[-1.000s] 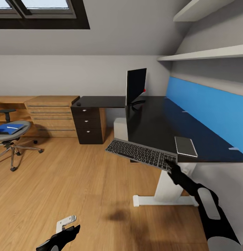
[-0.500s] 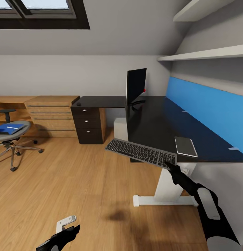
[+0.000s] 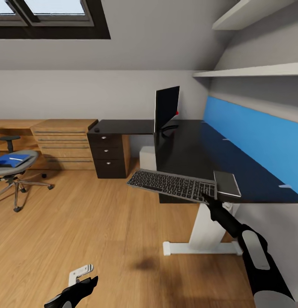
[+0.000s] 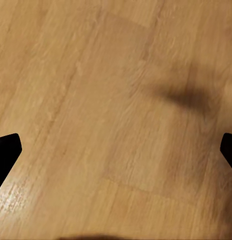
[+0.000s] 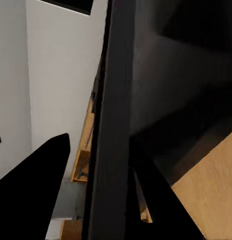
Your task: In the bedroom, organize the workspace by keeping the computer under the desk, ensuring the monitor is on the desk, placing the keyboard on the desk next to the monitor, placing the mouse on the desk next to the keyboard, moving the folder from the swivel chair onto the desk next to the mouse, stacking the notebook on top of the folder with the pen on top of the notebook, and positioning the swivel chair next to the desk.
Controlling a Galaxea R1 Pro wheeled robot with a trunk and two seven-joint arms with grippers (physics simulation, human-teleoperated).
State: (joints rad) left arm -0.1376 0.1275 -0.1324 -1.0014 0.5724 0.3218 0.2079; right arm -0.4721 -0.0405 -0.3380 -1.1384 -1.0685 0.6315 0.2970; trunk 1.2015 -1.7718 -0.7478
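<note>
My right gripper [image 3: 207,197] is shut on the right end of the keyboard [image 3: 172,185], holding it in the air at the front edge of the black desk [image 3: 187,145]. The right wrist view has the keyboard's dark edge [image 5: 113,125] between two black fingers [image 5: 36,185]. The grey notebook [image 3: 227,184] lies on the desk right beside that end. The monitor [image 3: 167,107] stands at the desk's inner corner, and the pale computer [image 3: 147,158] sits below it. The mouse [image 3: 96,128] rests on the far left wing. On the swivel chair [image 3: 14,169] at far left lie the blue folder [image 3: 7,160] and the pen [image 3: 15,158]. My left gripper [image 3: 74,293] hangs open over the floor.
A dark drawer unit [image 3: 107,154] and light wooden cabinets [image 3: 63,141] line the back wall. A blue wall panel [image 3: 251,137] and white shelves [image 3: 251,68] run along the right. The desk's white leg [image 3: 200,239] stands close to my right arm. Wood floor [image 3: 89,222] spreads to the left.
The right gripper has lifted the keyboard slightly and brought it closer to the desk edge, beside the notebook. The head view has shifted a little. The left arm has stayed still.
</note>
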